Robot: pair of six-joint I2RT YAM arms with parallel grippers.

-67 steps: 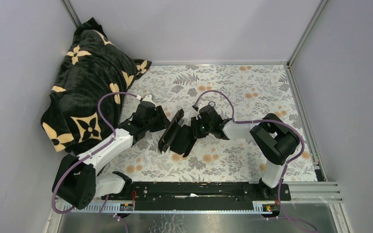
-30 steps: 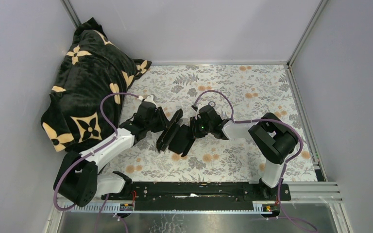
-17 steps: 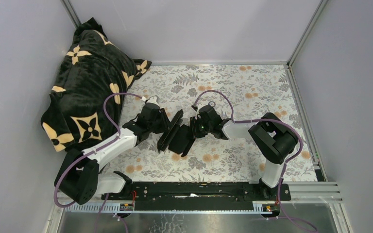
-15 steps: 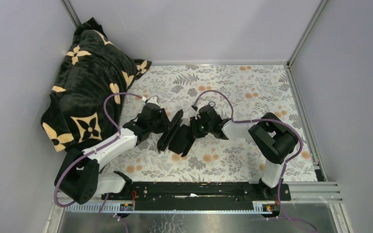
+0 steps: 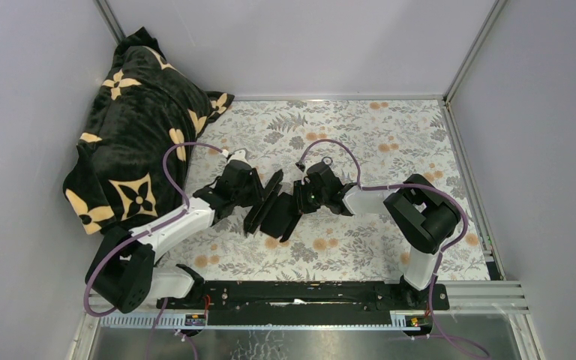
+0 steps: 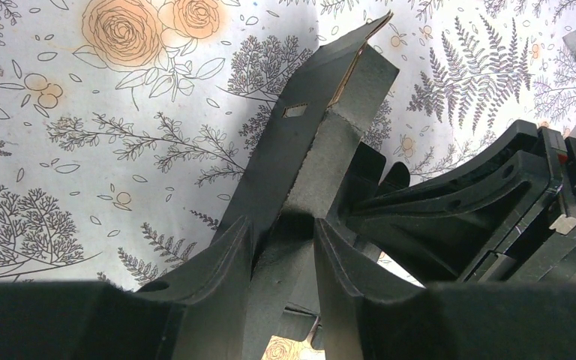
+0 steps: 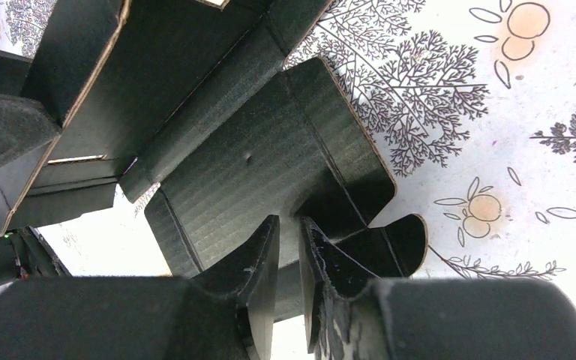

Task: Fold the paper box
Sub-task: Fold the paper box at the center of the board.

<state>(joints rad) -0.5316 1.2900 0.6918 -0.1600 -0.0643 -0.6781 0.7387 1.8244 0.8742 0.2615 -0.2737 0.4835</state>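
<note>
Card, thin and black: the box point(image 5: 274, 206) sits half-folded just right of the blanket point(image 5: 131, 142), between both arms. Your left gripper point(image 6: 285, 225) pinches an upright wall, and your right gripper point(image 7: 289, 225) is nearly shut over a flat flap. Expect it to be light, springy at the creases and easily crushed, so hold it near the folds.

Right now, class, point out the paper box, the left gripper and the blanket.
paper box point(image 7: 259, 154), right wrist view, on its ribbed middle panel.
left gripper point(image 6: 283, 223), left wrist view, midway between its fingertips.
blanket point(image 5: 131, 127), top external view, on its dark plush middle.
</note>
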